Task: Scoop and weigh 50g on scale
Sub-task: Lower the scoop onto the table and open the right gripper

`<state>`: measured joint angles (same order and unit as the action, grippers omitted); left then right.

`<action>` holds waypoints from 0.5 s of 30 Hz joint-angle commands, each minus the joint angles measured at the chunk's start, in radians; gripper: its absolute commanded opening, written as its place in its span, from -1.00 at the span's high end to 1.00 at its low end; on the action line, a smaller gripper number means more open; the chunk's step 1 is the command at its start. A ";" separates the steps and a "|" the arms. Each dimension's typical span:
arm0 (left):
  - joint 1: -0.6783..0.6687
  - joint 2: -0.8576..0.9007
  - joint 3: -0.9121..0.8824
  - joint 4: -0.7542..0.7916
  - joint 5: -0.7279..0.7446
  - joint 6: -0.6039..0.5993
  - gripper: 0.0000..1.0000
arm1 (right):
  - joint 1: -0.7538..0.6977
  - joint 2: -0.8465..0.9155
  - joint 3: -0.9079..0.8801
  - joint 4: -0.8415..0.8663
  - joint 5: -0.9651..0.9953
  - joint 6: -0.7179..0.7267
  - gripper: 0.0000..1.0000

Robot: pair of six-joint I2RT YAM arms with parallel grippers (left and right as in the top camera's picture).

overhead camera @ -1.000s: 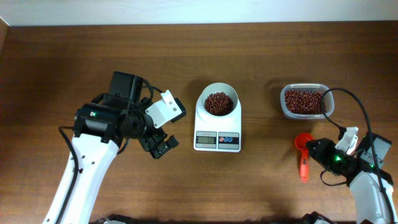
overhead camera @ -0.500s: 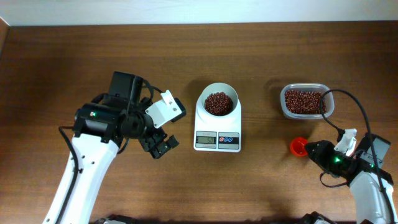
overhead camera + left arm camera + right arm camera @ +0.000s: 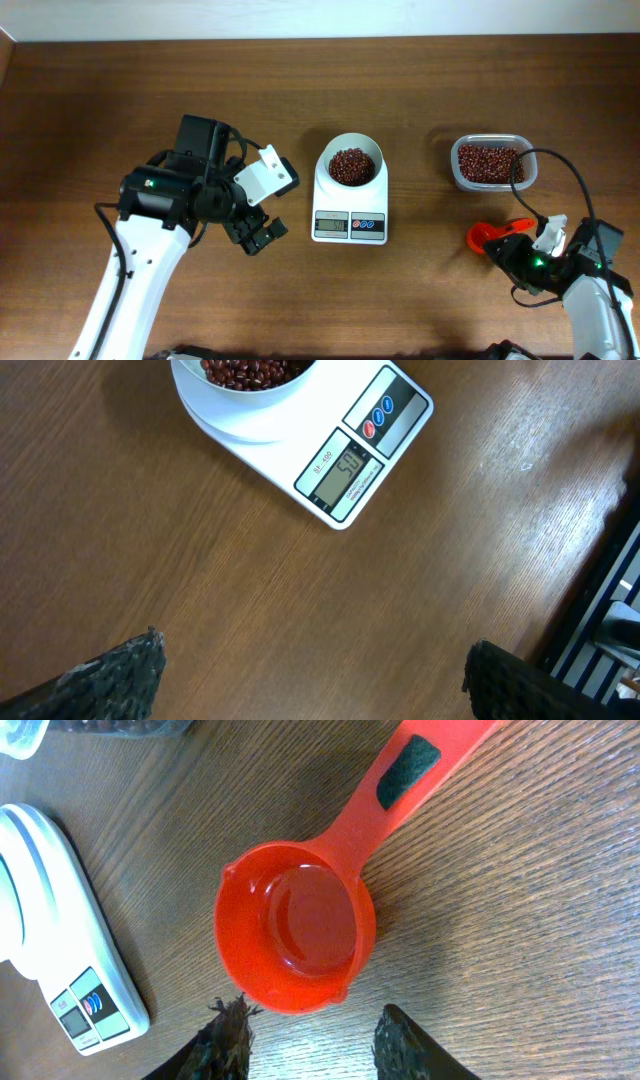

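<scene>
Red scoop [image 3: 295,925] lies empty on the worktop [image 3: 300,300]; my right jaws stand partly apart just short of it, gripping nothing, left jaws wide near the scale [image 3: 349,205].

Dark wood table [image 3: 420,300] w/ white scale [image 3: 350,200] at centre, clear tub [image 3: 490,163] well to its right, & orange scoop [image 3: 482,237] lying bowl-up near the tub.

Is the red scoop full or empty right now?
Empty. The right wrist view looks straight into the red scoop, which lies open side up on the table: its bottom is bare, with nothing in it.
</scene>
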<state>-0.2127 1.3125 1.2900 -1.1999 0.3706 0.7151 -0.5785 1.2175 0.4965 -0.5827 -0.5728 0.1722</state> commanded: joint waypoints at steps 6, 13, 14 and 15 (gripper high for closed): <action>0.004 -0.017 -0.001 0.002 0.014 0.009 -0.98 | -0.004 0.003 0.005 0.014 -0.027 -0.007 0.11; 0.004 -0.017 -0.001 0.002 0.015 0.009 -0.98 | 0.095 0.004 0.002 0.067 -0.018 -0.007 0.07; 0.004 -0.017 -0.001 0.002 0.014 0.009 -0.98 | 0.116 0.007 0.002 0.076 -0.018 -0.006 0.06; 0.004 -0.017 -0.001 0.002 0.014 0.009 -0.98 | 0.134 0.014 0.002 0.080 -0.018 -0.006 0.07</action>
<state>-0.2127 1.3125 1.2900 -1.1999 0.3706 0.7151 -0.4973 1.2175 0.4965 -0.5175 -0.5812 0.1730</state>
